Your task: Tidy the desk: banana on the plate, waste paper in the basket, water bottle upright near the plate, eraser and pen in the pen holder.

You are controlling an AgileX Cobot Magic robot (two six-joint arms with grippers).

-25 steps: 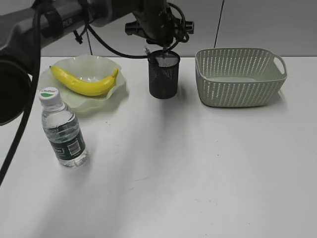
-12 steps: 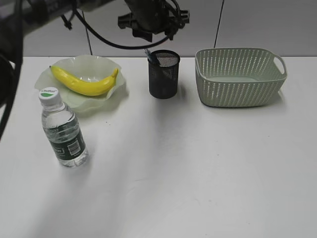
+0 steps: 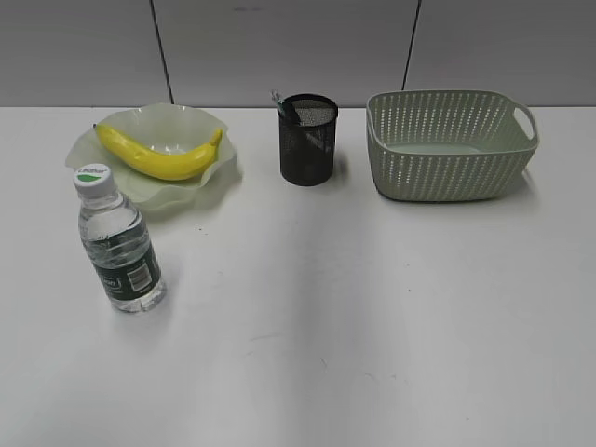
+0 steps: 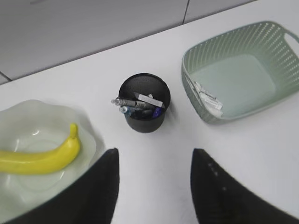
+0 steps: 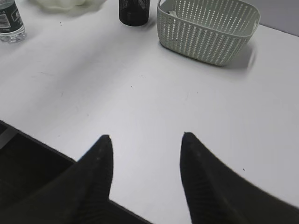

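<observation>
Banana: lies in the pale green plate, dark tip toward the holder. Done, by the look of it.
Bottle: upright on the desk, white cap up, just in front of the plate, not touching it. Looks ok as placed.
Pen holder: black mesh cup btw plate and basket. Left wrist view shows pens leaning inside w/ a small white piece and a bluish bit; can't tell for sure which is the eraser.
Basket: right of the holder, apart from it. Left wrist view shows white paper w/ grey print lying flat-ish against the near inner wall.
Left gripper: above the desk, looking down at holder, jaws apart at about mid width, nothing btw them.
Right gripper: well above the desk, far from all items, jaws about half open, empty.
Step in hand: judge it as the pull-back after the last drop; all items seem to sit where asked.
How to do well: lift left arm straight up and back, keep fingers clear of the pen tops sticking out over the rim, so the holder doesn't tip. Don't sweep toward the bottle; it's light and tall, knocks over easy.
Risk: a leaning pen snagged on retreat.
</observation>
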